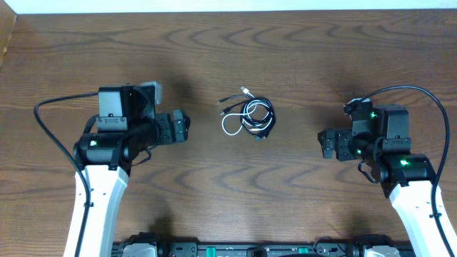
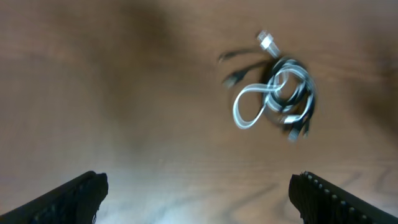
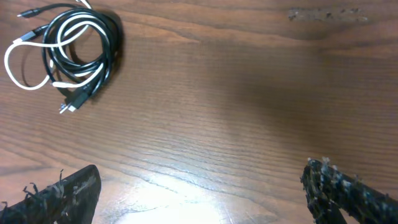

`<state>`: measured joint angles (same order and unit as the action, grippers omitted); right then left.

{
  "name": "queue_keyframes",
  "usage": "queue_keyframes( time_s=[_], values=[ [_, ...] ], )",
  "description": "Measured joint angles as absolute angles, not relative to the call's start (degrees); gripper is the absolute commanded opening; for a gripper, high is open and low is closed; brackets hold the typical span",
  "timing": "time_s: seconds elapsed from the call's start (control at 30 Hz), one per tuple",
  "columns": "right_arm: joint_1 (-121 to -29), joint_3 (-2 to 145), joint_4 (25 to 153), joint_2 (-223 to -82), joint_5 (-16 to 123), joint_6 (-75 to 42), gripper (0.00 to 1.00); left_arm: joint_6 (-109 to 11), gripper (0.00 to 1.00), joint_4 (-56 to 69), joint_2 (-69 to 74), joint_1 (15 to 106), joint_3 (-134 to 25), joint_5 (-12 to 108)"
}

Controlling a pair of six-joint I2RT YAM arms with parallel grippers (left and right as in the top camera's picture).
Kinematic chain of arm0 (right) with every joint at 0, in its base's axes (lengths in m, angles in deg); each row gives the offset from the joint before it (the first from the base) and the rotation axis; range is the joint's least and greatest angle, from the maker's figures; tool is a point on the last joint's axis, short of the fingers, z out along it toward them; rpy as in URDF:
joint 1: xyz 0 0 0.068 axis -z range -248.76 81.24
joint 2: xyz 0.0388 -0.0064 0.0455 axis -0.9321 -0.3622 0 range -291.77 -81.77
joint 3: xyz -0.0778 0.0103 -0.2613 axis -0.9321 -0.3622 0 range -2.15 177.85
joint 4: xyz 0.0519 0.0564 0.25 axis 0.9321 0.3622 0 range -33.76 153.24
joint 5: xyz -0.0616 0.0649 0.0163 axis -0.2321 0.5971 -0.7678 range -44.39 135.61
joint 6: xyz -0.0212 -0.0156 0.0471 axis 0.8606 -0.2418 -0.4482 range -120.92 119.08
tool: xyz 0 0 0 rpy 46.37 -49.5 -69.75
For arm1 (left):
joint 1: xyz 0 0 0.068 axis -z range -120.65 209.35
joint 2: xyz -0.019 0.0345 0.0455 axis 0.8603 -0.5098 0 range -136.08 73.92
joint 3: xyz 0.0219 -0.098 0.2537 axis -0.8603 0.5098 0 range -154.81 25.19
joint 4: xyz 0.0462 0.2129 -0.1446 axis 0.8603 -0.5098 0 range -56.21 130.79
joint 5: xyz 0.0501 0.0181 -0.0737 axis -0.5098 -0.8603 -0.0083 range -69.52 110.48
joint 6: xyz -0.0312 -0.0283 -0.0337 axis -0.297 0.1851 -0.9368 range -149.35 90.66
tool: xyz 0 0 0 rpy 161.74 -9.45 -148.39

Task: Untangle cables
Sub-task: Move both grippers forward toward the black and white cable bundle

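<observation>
The cables (image 1: 249,116) lie in one tangled bundle at the table's middle: black cords coiled with one white cord, silver-tipped plugs sticking out. The bundle shows blurred at the upper right of the left wrist view (image 2: 277,93) and sharper at the upper left of the right wrist view (image 3: 65,50). My left gripper (image 1: 184,127) is open and empty, well to the left of the bundle; its fingers show wide apart in its wrist view (image 2: 199,196). My right gripper (image 1: 325,143) is open and empty, well to the right of the bundle (image 3: 199,196).
The dark wooden table (image 1: 235,193) carries only the cable bundle. Thick black wires loop from both arms, at the left (image 1: 50,135) and right (image 1: 435,107). A pale wall edge runs along the table's far side.
</observation>
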<state>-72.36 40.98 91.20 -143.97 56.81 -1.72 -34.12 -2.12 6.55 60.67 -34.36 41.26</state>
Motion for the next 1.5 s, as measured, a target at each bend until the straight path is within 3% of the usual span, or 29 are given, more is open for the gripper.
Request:
queue_keyframes(
  time_s=[0.33, 0.8, 0.9, 1.07, 1.2, 1.33, 1.4, 1.5],
  values=[
    [-72.4, 41.0, 91.2, -144.0, 60.7, -2.0, 0.99, -33.3, 0.98, 6.0, -9.2, 71.0, -47.0, 40.6],
    [-72.4, 41.0, 92.0, -144.0, 60.6, -3.1, 0.99, -31.9, 0.98, 17.6, -33.1, 82.4, -47.5, 40.1],
    [-72.4, 41.0, 92.1, -144.0, 60.6, -3.2, 0.98, -31.9, 0.93, 20.2, -35.7, 83.7, -47.5, 40.1],
    [-72.4, 41.0, 92.6, -144.0, 60.6, -3.3, 0.98, -31.7, 0.77, 22.6, -38.8, 85.0, -47.5, 40.1],
    [-72.4, 41.0, 92.7, -144.0, 60.6, -3.3, 0.97, -31.4, 0.45, 23.3, -40.3, 85.7, -47.5, 40.0],
    [-72.4, 41.0, 92.7, -144.0, 60.6, -3.3, 0.98, -30.9, 0.23, 23.3, -40.8, 86.0, -47.5, 39.9],
    [-72.4, 41.0, 92.7, -144.0, 60.6, -3.3, 0.98, -30.8, 0.14, 23.3, -40.8, 86.0, -47.5, 40.0],
    [-72.4, 41.0, 92.6, -144.0, 60.6, -3.3, 0.99, -31.0, 0.08, 23.4, -40.8, 86.0, -47.5, 41.5]
  ],
)
